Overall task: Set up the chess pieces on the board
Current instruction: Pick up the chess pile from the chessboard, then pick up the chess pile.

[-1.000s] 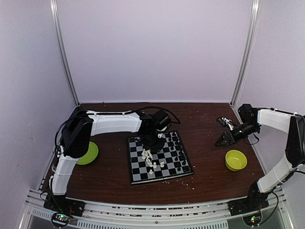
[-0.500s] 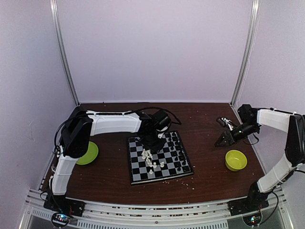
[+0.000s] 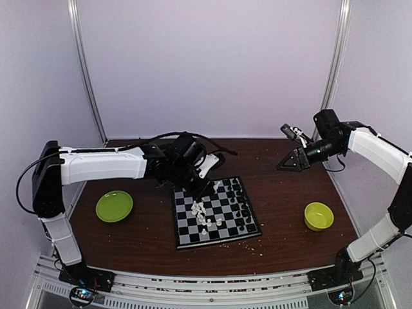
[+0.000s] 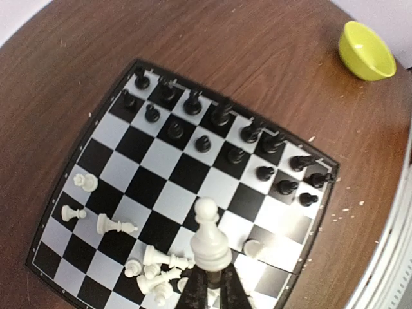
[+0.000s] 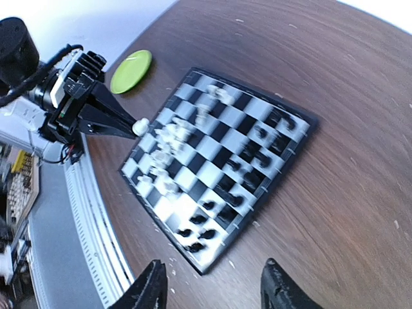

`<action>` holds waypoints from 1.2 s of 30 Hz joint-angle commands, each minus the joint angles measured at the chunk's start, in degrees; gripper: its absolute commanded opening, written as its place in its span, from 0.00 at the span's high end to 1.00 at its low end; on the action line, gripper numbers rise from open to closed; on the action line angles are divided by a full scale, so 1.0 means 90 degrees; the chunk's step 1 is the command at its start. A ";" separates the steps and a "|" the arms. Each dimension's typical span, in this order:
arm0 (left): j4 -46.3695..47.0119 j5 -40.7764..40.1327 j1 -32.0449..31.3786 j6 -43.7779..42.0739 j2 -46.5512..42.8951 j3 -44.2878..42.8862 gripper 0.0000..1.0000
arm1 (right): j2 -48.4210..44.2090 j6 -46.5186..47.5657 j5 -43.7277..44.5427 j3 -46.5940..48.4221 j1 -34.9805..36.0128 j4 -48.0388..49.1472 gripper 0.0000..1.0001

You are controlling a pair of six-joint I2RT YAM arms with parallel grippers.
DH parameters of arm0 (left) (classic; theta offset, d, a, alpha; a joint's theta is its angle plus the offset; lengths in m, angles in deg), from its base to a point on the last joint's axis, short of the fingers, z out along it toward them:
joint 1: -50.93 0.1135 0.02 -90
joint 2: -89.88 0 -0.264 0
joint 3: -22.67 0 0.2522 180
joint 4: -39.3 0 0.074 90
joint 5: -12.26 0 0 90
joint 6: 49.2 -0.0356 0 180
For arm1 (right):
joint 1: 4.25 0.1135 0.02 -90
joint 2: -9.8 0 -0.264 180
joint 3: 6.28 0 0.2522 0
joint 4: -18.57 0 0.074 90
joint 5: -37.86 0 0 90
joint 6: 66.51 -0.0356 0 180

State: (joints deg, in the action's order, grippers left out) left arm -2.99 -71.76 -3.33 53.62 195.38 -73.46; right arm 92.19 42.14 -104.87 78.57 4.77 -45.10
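The board (image 3: 181, 239) lies mid-table, also in the left wrist view (image 4: 103, 154) and the right wrist view (image 5: 302, 122). Black pieces (image 3: 242, 207) stand in two rows along its right side (image 4: 222, 119). White pieces (image 3: 201, 215) lie mostly in a toppled heap near its left half (image 4: 154, 264), with a few more scattered there. My left gripper (image 3: 206, 187) hovers above the board, shut on a white pawn (image 4: 209, 235), which also shows in the right wrist view (image 5: 140, 126). My right gripper (image 3: 284, 166) is open and empty, high above the table's right rear (image 5: 212, 290).
A lime-green plate (image 3: 114, 206) lies left of the board (image 5: 131, 71). A lime-green bowl (image 3: 318, 215) stands right of it (image 4: 367, 42). Pale crumbs are scattered on the brown table (image 3: 283, 244). White walls and metal posts enclose the back and sides.
My left arm has swung out and lifted its gripper off the board with the white pawn. My right arm has risen and moved back and left.
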 commanded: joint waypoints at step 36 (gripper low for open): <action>0.3170 0.1533 -0.0036 0.0131 -0.1567 0.1991 1.00 | 0.2516 -0.1794 -0.0684 0.2357 0.3080 0.0086 0.85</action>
State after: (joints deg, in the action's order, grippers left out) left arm 22.32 -59.21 -3.46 54.28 183.03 -56.19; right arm 113.98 26.58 -109.97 99.01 31.76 -45.19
